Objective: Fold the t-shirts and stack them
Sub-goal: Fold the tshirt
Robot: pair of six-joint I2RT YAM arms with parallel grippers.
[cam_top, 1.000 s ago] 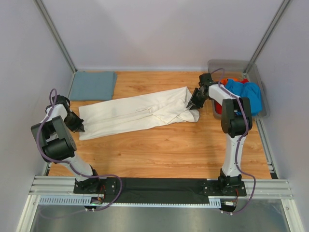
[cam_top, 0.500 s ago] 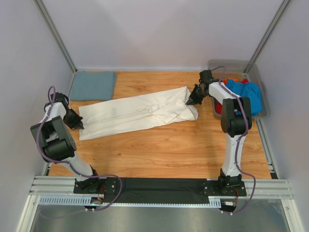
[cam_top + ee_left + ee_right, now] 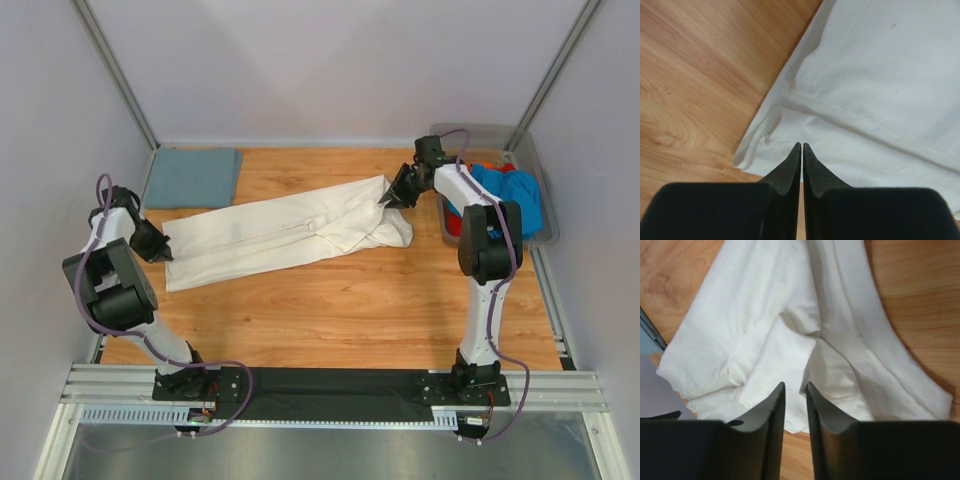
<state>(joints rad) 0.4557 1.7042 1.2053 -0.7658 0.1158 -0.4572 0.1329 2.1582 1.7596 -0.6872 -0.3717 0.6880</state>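
cream-white t-shirt [image 3: 280, 235] lies in a long band on the bench [image 3: 330, 310] | one corner just beyond the left fingers [image 3: 795, 161], pressed together, empty | bunched end just beyond the right fingers [image 3: 778, 396], narrowly parted, empty | advice: pinch every layer at both ends, lift evenly

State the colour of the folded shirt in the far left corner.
Dull grey-blue; the folded shirt shows best in the top external view.

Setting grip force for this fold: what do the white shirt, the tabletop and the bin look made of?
White shirt: soft matte cloth, probably cotton; it creases and shows stitched hems.
Tabletop: wood-grain board with a slight sheen, perhaps laminate.
Bin: translucent grey plastic, judging by its see-through walls.
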